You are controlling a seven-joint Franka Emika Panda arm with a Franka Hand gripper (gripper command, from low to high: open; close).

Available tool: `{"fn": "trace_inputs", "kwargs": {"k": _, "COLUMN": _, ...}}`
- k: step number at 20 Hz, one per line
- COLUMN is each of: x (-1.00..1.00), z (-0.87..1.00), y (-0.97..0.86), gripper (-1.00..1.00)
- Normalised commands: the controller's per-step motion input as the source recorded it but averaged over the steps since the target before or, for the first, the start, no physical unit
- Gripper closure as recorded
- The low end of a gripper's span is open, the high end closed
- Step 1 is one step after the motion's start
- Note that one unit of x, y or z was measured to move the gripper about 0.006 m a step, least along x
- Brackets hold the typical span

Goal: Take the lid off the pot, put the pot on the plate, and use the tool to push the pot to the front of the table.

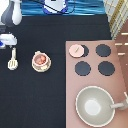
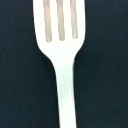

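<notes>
- The gripper (image 1: 7, 41) hangs at the exterior view's far left edge, just above the tool (image 1: 12, 59); whether it grips anything I cannot tell.
- The tool lies flat on the table (image 1: 45, 95), its slotted head (image 2: 59, 22) at the top of the wrist view.
- At the tool's 3 o'clock, the pot (image 1: 41, 60) sits uncovered on the plate (image 1: 35, 67).
- The lid (image 1: 76, 50) rests on the stove (image 1: 117, 85), at the pot's 2 o'clock.
- Judged so: lid off, pot plated, push undone.

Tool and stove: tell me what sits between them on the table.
In the exterior view, the pot on its plate sits between the tool and the stove. The hand hovers just above the tool's handle end.
</notes>
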Motion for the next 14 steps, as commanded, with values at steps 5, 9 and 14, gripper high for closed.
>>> {"fn": "trace_inputs", "kwargs": {"k": 5, "x": 0.10, "z": -0.64, "y": -0.03, "gripper": -1.00}}
{"fn": "trace_inputs", "kwargs": {"k": 9, "x": -0.03, "z": -0.62, "y": -0.08, "gripper": -1.00}}
{"fn": "trace_inputs", "kwargs": {"k": 14, "x": -0.03, "z": -0.51, "y": -0.11, "gripper": -1.00}}
